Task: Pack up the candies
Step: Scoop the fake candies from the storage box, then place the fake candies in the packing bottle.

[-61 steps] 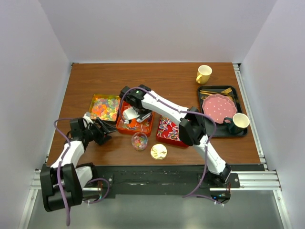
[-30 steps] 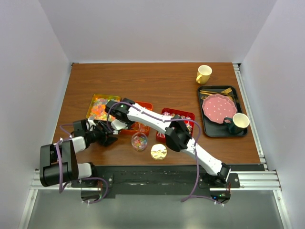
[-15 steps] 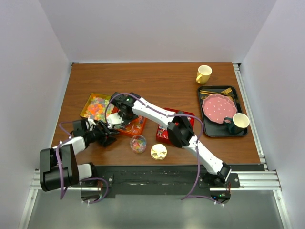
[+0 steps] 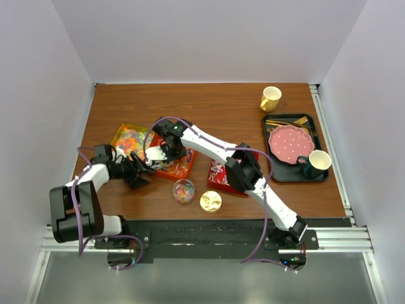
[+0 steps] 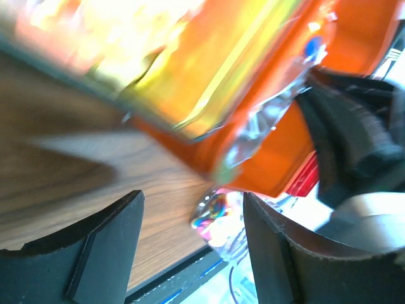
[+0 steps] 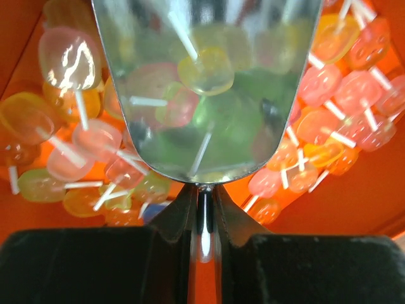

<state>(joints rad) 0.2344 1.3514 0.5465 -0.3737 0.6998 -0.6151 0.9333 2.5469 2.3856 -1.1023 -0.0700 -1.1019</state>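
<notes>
Right tool [image 6: 202, 250] is clamping the scoop [image 6: 209, 82] by its handle, jaws nearly closed. The scoop is pointing left, bowl hanging over the candies [image 6: 342, 88] in the orange tray [image 6: 370, 202]. Left tool [image 5: 190, 215] is gaping empty beside the tray. Jar [image 4: 184, 190] is sitting nearer the bases, likely the dump target.

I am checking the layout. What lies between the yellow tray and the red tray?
The orange tray lies between the yellow tray and the red tray; the top view shows it. The right gripper holds a scoop over it.
</notes>
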